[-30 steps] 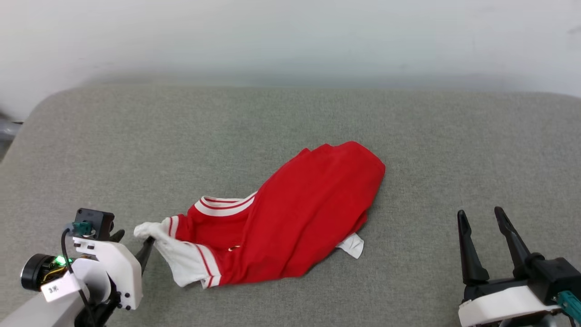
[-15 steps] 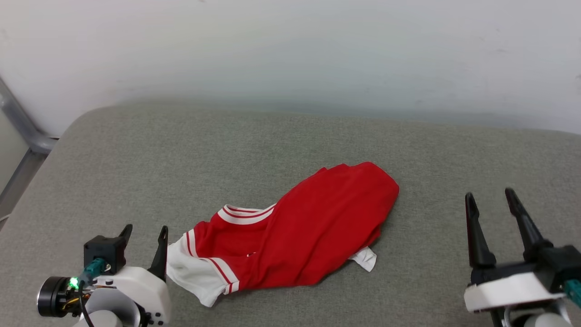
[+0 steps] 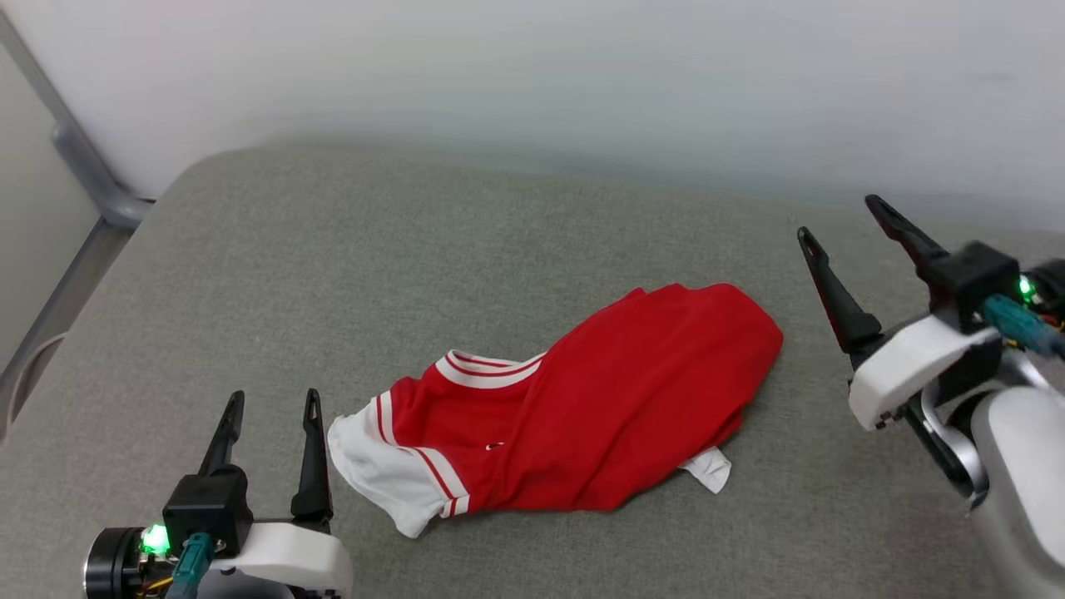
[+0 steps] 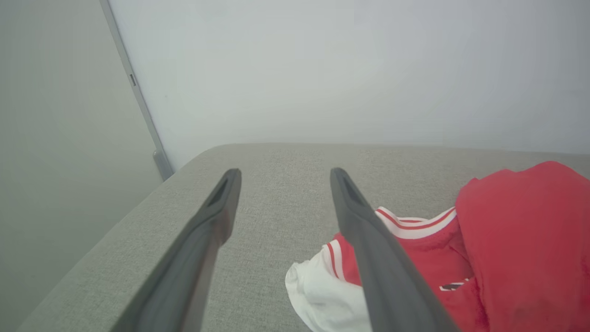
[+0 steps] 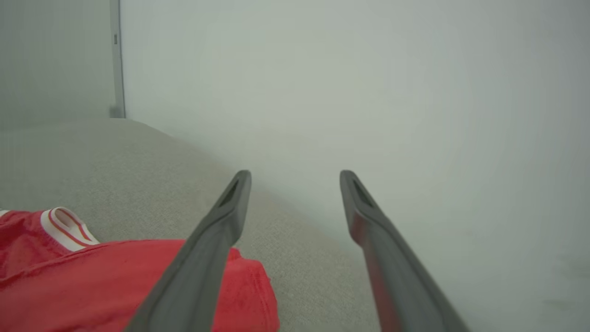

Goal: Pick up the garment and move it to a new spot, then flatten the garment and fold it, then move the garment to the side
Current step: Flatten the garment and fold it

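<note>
Your left tool (image 3: 274,397) has its two fingers spread, with nothing between them. The garment (image 3: 599,416) lies crumpled on the grey cushion (image 3: 416,249) just to this tool's right. Its white sleeve (image 3: 374,466) is the closest part, below and beside the tool's right finger. Cloth and finger do not touch. In the left wrist view, the striped collar trim (image 4: 415,226) sits beyond that finger, and the red body bunches further right.

Your right tool (image 3: 837,216) is also spread wide and empty. The garment's red far end lies to its left, near but apart from it. In the right wrist view, the red cloth shows low beside the left finger, and the pale wall (image 5: 415,92) stands ahead of the fingertips.
</note>
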Available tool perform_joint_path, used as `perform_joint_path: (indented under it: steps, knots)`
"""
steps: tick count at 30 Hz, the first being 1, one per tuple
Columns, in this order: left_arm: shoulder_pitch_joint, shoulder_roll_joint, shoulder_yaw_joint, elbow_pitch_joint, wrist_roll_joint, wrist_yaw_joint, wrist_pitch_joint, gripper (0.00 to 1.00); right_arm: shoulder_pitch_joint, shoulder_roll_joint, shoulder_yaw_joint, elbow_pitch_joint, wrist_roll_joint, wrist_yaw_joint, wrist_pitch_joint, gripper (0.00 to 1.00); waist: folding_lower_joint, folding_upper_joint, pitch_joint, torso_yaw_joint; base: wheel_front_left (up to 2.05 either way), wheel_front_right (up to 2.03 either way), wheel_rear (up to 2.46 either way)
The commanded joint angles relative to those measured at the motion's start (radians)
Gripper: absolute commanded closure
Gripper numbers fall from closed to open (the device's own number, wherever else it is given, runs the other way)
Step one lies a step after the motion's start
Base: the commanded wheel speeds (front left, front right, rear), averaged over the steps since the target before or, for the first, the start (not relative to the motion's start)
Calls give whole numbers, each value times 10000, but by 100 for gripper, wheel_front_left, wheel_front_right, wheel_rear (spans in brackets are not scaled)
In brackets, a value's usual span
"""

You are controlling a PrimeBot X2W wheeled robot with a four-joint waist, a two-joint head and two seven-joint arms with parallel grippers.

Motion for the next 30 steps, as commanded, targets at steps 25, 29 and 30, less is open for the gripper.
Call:
perform_joint_path:
  steps: [25, 29, 30]
  knots:
    - [-642, -3902, 2791, -13, 3111, -2859, -52, 0, -6255, -3664, 8088, 2656, 5734, -10, 8653, 0, 0, 0, 3355, 1766, 0, 0, 0]
    - [-741, -4253, 3123, 39, 3378, -3217, -52, 0, -5991, -3670, 9130, 3177, 6084, -7, 8865, 0, 0, 0, 3611, 1857, 0, 0, 0]
    - [-751, -4330, 3204, 45, 3437, -3285, -52, 0, -5905, -3672, 9354, 3291, 6206, -7, 8897, 0, 0, 0, 3652, 1870, 0, 0, 0]
